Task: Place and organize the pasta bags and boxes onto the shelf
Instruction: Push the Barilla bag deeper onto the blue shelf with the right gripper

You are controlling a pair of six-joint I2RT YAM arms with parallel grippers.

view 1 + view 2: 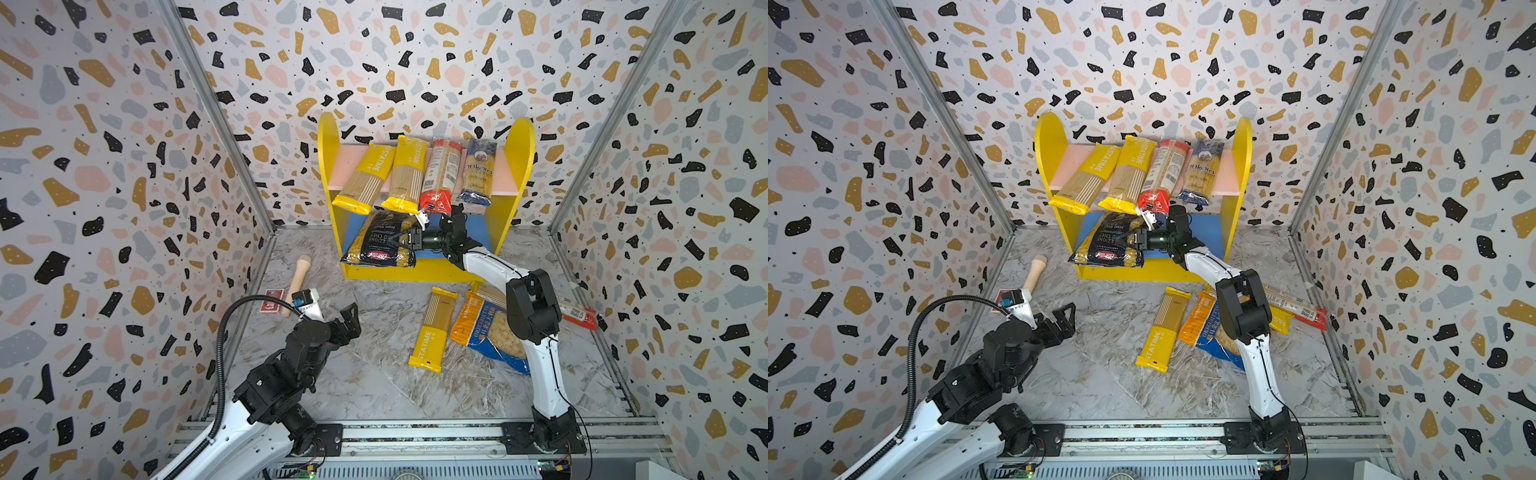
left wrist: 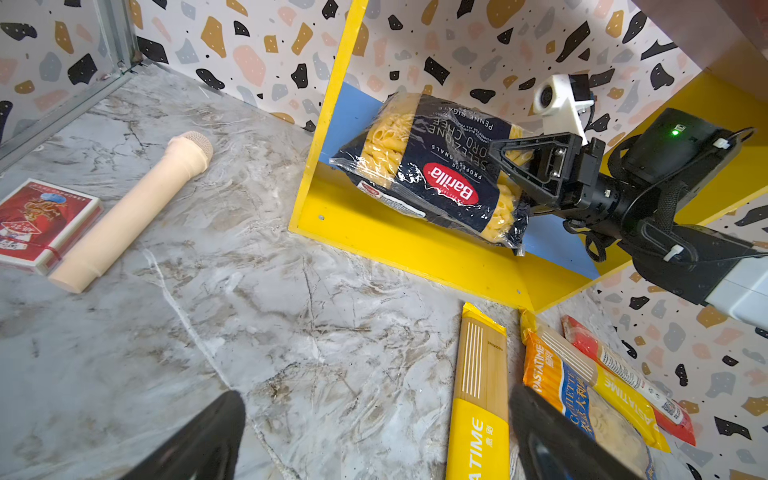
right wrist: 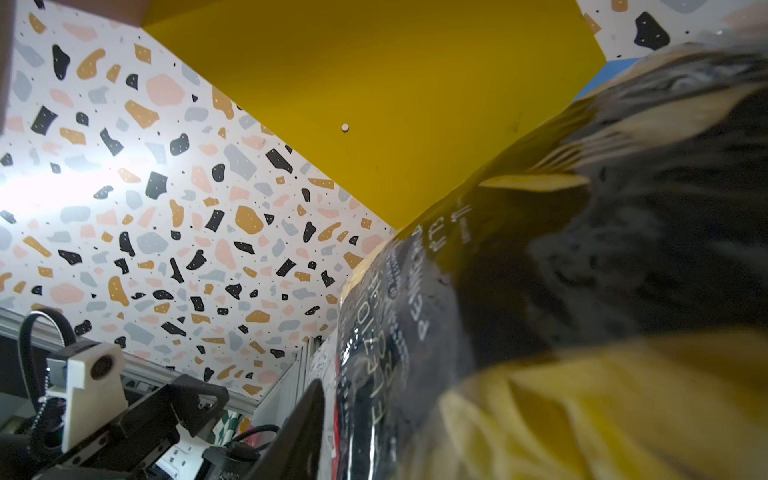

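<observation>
While the Barilla bag [image 1: 382, 245] lies on the shelf's [image 1: 395, 272] blue board [image 1: 478, 232], right claw [image 1: 409, 240] at its edge, grip indeterminate; left claw [image 1: 353, 322] apart.

Left pincer [image 1: 351, 322] spread wide, right arm [image 1: 490, 259] outstretched

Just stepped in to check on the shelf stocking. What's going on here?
The right gripper is inside the shelf, at the black Barilla penne bag, which lies on the blue lower board; whether its jaws grip the bag is unclear. Four spaghetti packs lie on the pink upper board. The left gripper hovers open over the table, holding nothing. A yellow pack, a blue-orange bag and a red-ended pack wait on the table.
</observation>
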